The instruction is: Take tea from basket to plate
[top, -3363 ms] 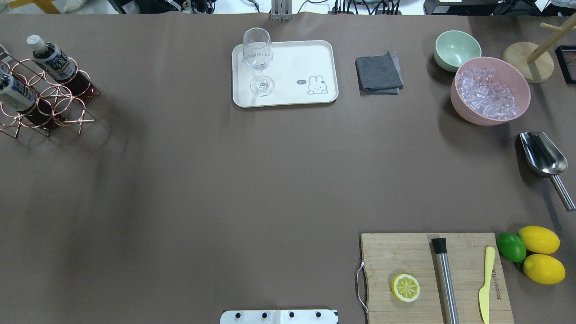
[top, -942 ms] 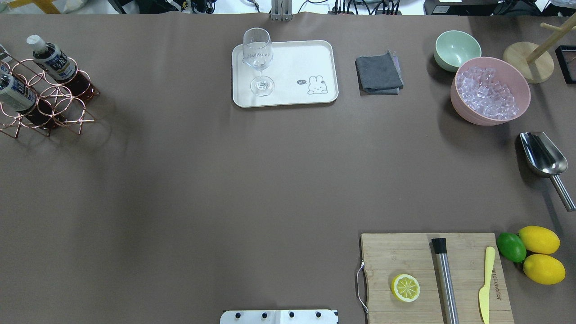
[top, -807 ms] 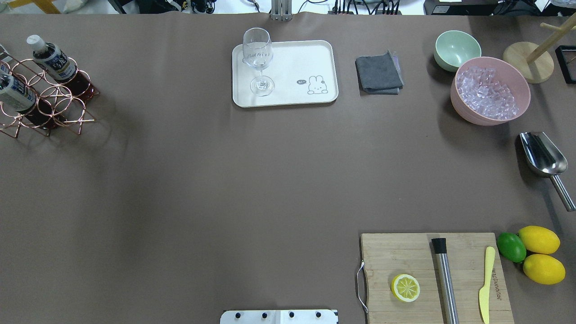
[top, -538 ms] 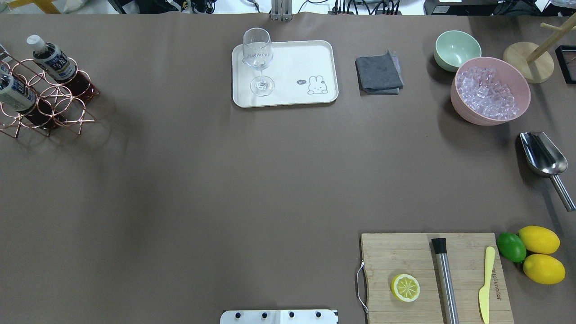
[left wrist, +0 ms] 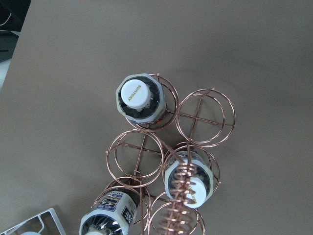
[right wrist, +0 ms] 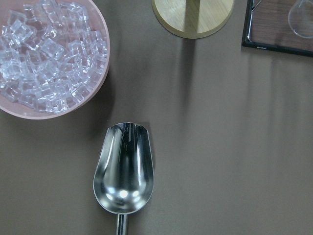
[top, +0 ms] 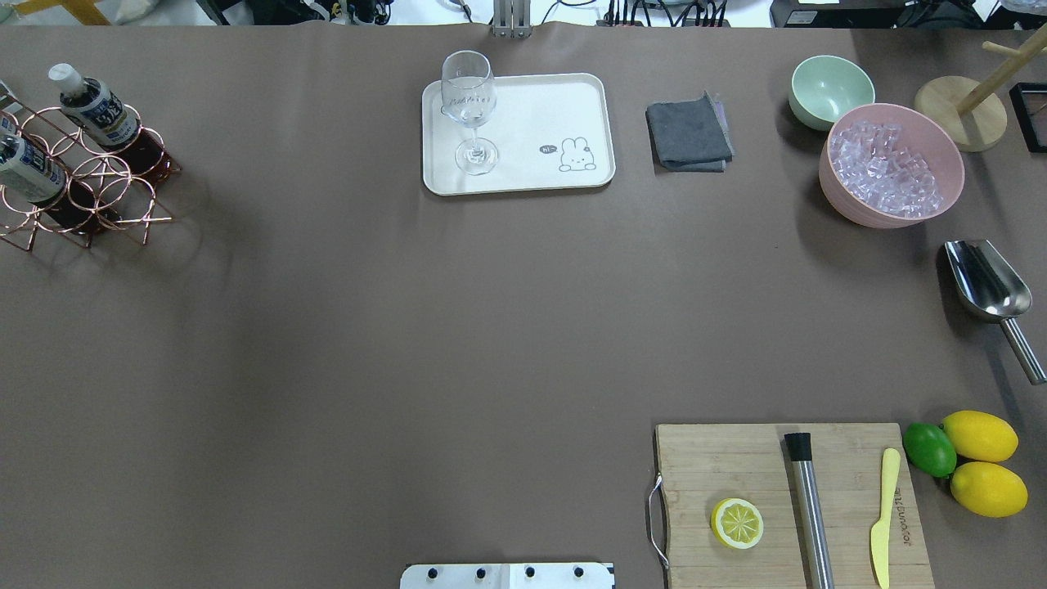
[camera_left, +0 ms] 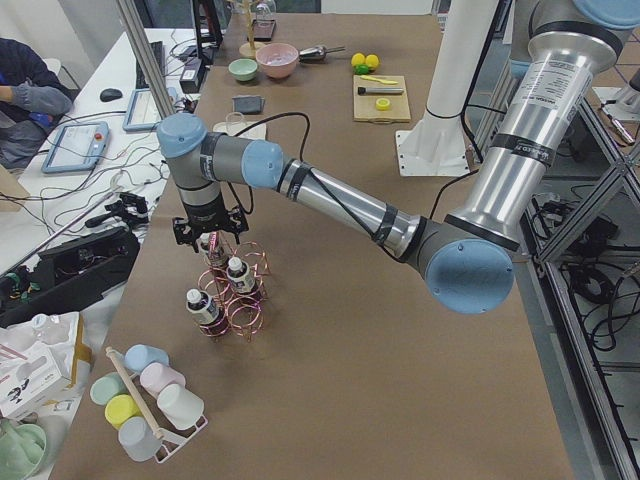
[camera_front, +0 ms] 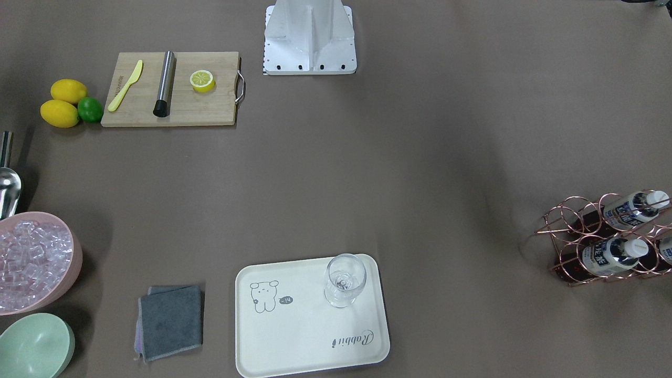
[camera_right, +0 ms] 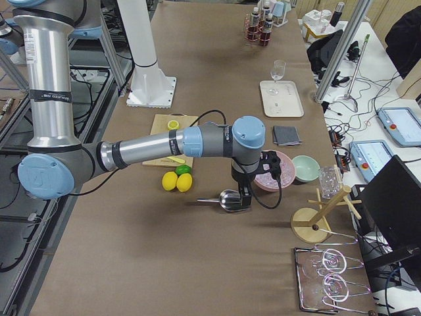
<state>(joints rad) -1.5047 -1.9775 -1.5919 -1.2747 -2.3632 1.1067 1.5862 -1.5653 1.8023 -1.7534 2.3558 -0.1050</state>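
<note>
Three tea bottles stand in the rose-gold wire basket (top: 98, 184) at the table's far left; two show in the overhead view (top: 94, 106) (top: 29, 168). The left wrist view looks straight down on the white caps (left wrist: 139, 95) (left wrist: 190, 188) and the basket's handle (left wrist: 181, 205). My left gripper (camera_left: 208, 240) hovers just above the basket; it is open. The cream plate (top: 532, 106) (camera_front: 294, 336) holds a wine glass (top: 470, 110). My right gripper (camera_right: 245, 201) hangs over the metal scoop (right wrist: 124, 169); it is open.
A pink tub of ice (top: 891, 164), a mint bowl (top: 830, 90), a grey cloth (top: 687, 132) and a wooden stand (top: 961, 110) sit at the back right. A cutting board (top: 736, 466) with a lemon half, lemons and a lime (top: 928, 448) lie at the front right.
</note>
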